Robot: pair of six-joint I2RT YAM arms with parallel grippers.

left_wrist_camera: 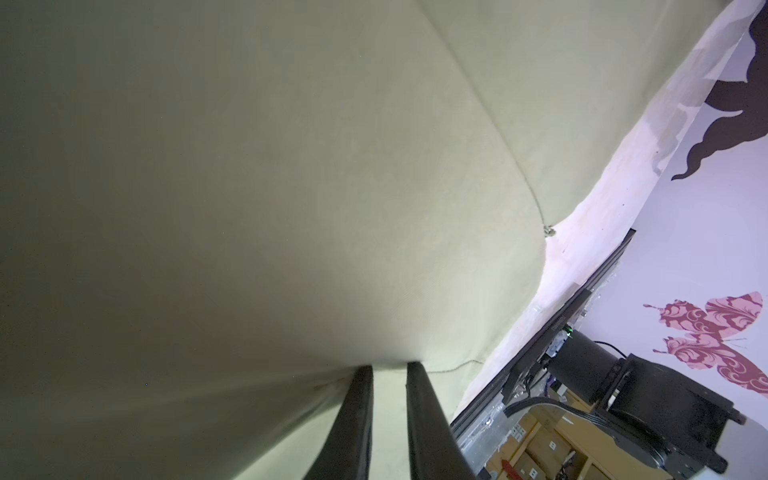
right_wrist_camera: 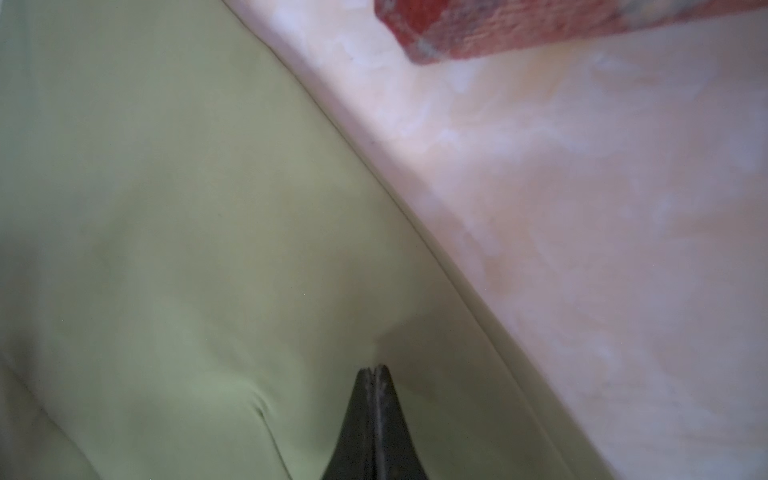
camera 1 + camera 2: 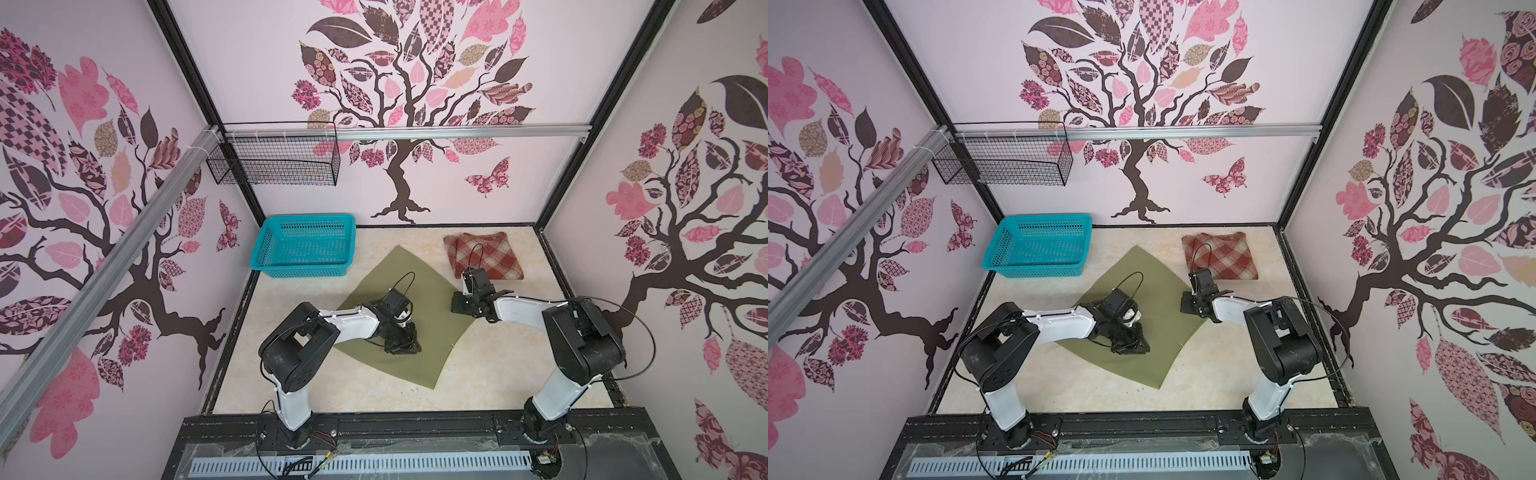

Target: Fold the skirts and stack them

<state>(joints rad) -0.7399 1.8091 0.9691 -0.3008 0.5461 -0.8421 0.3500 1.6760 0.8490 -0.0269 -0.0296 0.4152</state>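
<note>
The 2 skirts are both on the table [image 3: 498,365] [image 3: 1225,374], not yet stacked. The green skirt [image 3: 399,266] [image 3: 1158,274] lies spread flat in the middle, turned like a diamond, with 1 corner pointing toward the far wall and 1 toward my bases. The plaid skirt [image 3: 498,257] [image 3: 1229,257] is folded into a thick pad at the far right of the table, apart from the green one, with bare table between them.

My left gripper [image 3: 405,347] [image 3: 1133,345] is down on the middle of the green skirt. From my left wrist, the cloth [image 1: 291,166] fills most of the view, and my gripper [image 1: 388,368] has its 2 fingers a little apart, tips dug into the cloth. Faint creases run in toward the tips. I cannot tell whether a fold is caught between them or whether they only press down.

My right gripper [image 3: 459,305] [image 3: 1187,305] is low over the skirt's right-hand edge, on the side facing the plaid skirt. From my right wrist, that gripper [image 2: 374,370] has its fingers fully closed against each other, the joined tip touching the green cloth [image 2: 166,208] just inside its edge. A small dimple sits in the cloth at the tip. I see no cloth between the fingers. A corner of the plaid skirt [image 2: 498,29] shows beyond the bare table.

A turquoise basket [image 3: 309,217] [image 3: 1046,217] stands at the far left of the table, near the green skirt's far corner but not touching it.
</note>
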